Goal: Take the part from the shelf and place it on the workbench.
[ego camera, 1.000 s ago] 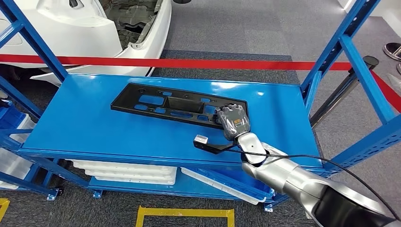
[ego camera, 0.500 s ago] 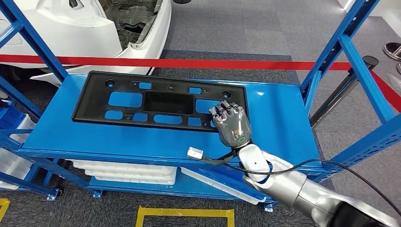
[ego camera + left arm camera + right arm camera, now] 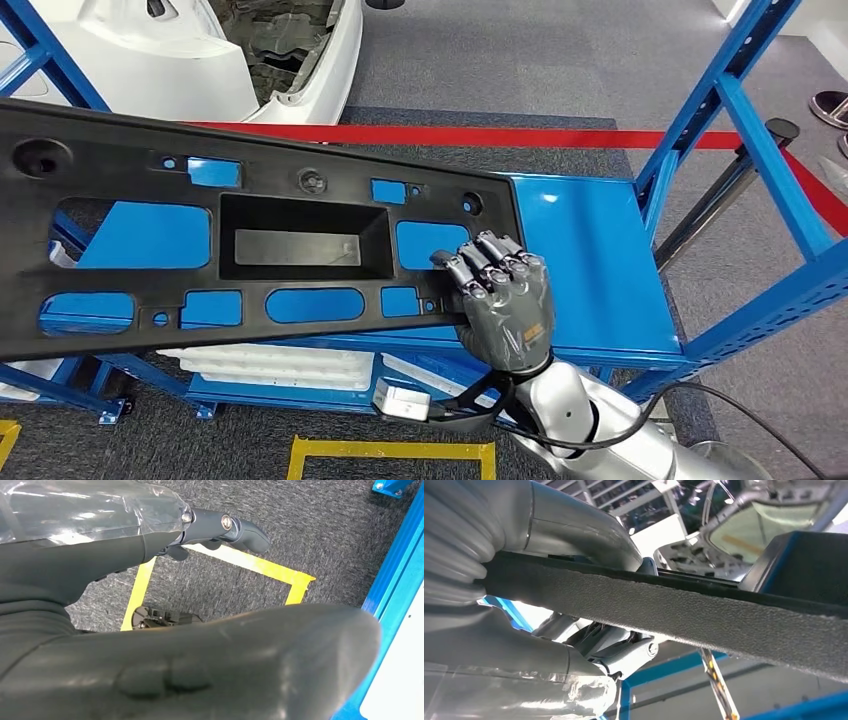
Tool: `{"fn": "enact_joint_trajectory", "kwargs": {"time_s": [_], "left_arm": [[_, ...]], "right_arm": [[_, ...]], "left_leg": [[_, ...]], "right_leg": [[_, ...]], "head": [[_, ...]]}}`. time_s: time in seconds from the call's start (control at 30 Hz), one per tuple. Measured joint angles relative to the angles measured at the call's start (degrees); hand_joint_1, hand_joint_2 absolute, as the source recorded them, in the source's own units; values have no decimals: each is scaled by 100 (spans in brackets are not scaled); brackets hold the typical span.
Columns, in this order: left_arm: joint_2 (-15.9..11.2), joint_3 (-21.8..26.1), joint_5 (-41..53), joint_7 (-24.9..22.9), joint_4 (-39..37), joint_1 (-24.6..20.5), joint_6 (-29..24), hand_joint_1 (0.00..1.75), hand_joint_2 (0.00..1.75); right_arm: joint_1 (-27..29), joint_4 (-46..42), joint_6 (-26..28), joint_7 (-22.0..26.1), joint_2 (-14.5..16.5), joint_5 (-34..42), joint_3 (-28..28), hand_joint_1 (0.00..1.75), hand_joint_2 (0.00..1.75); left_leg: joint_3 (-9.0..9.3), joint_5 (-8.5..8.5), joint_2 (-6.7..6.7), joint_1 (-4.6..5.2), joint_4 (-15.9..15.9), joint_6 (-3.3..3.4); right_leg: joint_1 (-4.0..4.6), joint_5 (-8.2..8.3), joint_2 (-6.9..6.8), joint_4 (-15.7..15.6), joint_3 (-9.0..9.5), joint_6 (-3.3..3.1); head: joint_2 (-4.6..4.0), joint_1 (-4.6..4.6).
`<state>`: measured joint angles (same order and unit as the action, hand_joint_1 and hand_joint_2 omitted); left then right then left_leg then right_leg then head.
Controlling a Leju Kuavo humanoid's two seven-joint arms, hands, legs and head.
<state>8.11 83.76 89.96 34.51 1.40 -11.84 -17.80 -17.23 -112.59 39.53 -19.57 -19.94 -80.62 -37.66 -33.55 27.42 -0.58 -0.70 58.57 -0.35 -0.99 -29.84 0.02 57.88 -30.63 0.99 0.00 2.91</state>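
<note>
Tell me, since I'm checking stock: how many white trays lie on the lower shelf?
More than 2 visible: a stack of white trays lies under the black panel, another tray sits tilted beside it, near the right hand. More may be hidden.

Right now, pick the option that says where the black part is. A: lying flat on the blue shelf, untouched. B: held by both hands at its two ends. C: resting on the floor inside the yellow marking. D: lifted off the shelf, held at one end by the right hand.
D: the right hand grips one end of the black part, which is raised and tilted above the blue shelf; the left hand hangs over the floor.
</note>
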Motion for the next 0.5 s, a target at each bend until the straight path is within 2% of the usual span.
{"fn": "enact_joint_trajectory", "kwargs": {"time_s": [0.5], "left_arm": [[59, 2, 2, 73, 2, 2, 90, 0, 0]], "right_arm": [[171, -1166, -5, -87, 103, -9, -139, 175, 175]], "left_leg": [[1, 0, 1, 0, -1, 0]], "right_leg": [[0, -1, 1, 0, 0, -2]], "head": [[0, -1]]}}
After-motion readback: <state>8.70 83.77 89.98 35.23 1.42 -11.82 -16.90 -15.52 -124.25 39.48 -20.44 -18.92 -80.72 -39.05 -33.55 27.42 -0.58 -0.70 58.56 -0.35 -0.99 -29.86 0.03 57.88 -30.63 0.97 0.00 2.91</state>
